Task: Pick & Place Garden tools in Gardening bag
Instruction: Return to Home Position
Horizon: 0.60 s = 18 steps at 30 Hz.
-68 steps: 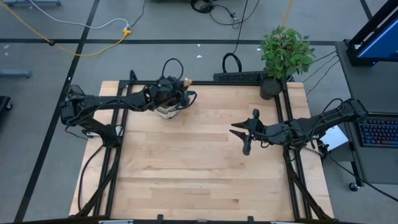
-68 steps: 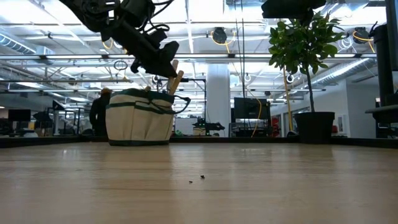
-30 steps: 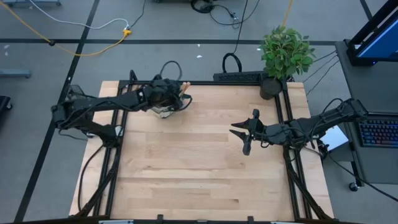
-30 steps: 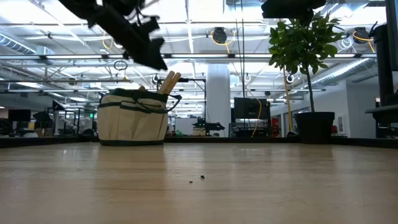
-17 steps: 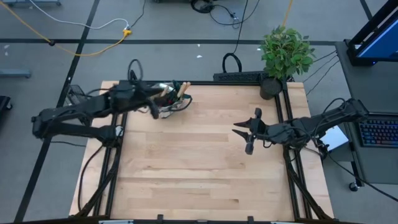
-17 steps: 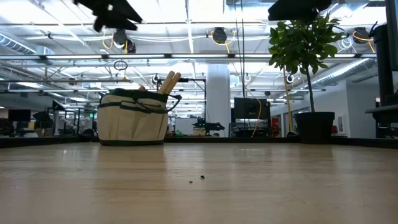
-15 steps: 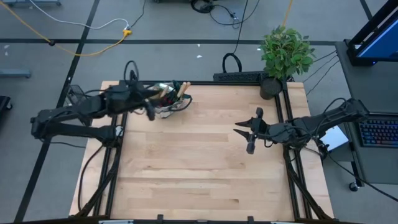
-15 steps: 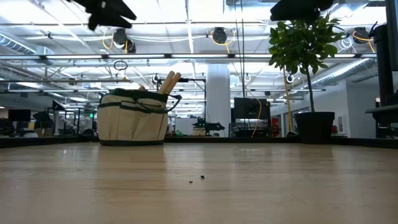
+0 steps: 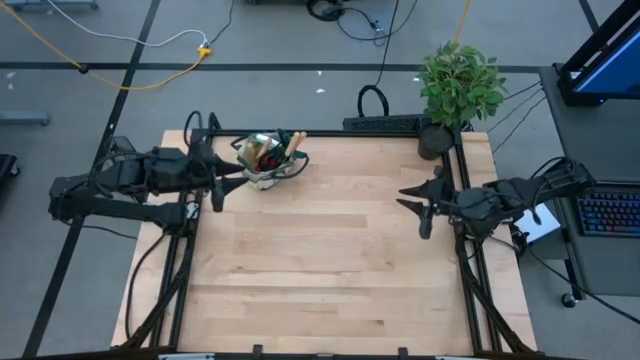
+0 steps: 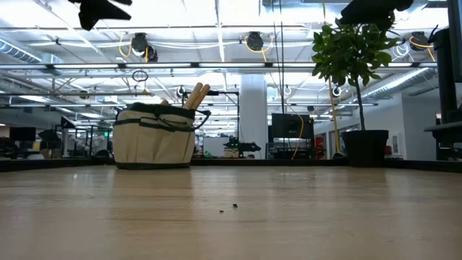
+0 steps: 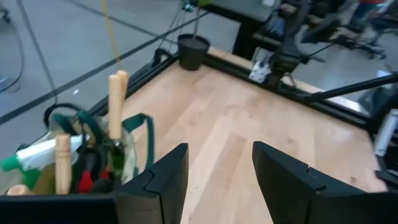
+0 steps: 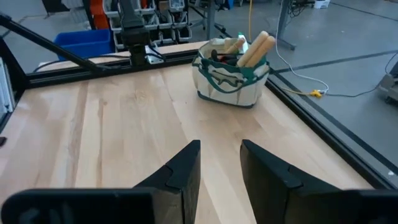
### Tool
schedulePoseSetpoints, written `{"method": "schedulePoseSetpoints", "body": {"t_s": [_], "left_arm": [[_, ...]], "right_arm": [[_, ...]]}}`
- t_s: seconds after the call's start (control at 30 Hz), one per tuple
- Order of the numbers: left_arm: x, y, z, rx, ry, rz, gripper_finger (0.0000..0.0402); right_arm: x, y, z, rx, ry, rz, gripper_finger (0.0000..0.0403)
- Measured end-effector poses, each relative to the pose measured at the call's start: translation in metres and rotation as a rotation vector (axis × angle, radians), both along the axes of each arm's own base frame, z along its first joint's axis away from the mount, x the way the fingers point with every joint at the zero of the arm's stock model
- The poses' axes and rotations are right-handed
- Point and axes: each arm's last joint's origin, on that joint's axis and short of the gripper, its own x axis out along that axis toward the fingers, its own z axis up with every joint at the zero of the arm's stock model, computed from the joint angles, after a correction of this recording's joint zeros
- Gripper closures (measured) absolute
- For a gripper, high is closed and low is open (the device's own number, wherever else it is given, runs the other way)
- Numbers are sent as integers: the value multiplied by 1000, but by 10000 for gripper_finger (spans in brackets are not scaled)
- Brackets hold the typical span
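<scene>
The beige gardening bag (image 9: 265, 165) with dark green trim stands on its base at the table's far left; it also shows in the low view (image 10: 154, 136) and the right wrist view (image 12: 231, 73). Wooden tool handles (image 9: 294, 141), a spray bottle (image 11: 31, 153) and red-black items stick out of its top. My left gripper (image 9: 218, 186) is open and empty, up off the table at its left edge, left of the bag. My right gripper (image 9: 424, 212) is open and empty near the table's right edge.
A leafy potted plant (image 9: 455, 88) in a black pot stands at the far right corner. A black frame (image 9: 330, 131) runs around the wooden table. The table's middle and near half (image 9: 320, 270) is bare wood.
My left gripper has drawn back from above the bag toward the table's left edge and has risen. My right gripper has drawn back toward the table's right edge. The bag has stayed in place with the tools in it.
</scene>
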Motion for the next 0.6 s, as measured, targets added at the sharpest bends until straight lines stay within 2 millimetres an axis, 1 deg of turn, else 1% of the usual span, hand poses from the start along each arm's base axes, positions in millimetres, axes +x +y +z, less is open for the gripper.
{"method": "schedulePoseSetpoints", "body": {"t_s": [0.13, 0.23, 0.33, 0.43, 0.6], "left_arm": [[-7, -6, 1, 27, -71, -62, 217], [-11, -11, -6, 28, -134, -117, 217], [-11, -17, -20, 18, -200, -174, 217], [-6, -23, -36, 14, -267, -226, 217], [6, -32, -67, 8, -347, -285, 218]], "right_arm": [[-12, -4, 1, -2, 10, 0, 298], [-19, -6, 0, 25, 18, -1, 298], [-22, -5, -3, 74, 13, 60, 298], [-20, -2, -14, 130, -2, 134, 298], [-20, 0, -42, 192, -15, 214, 298]]}}
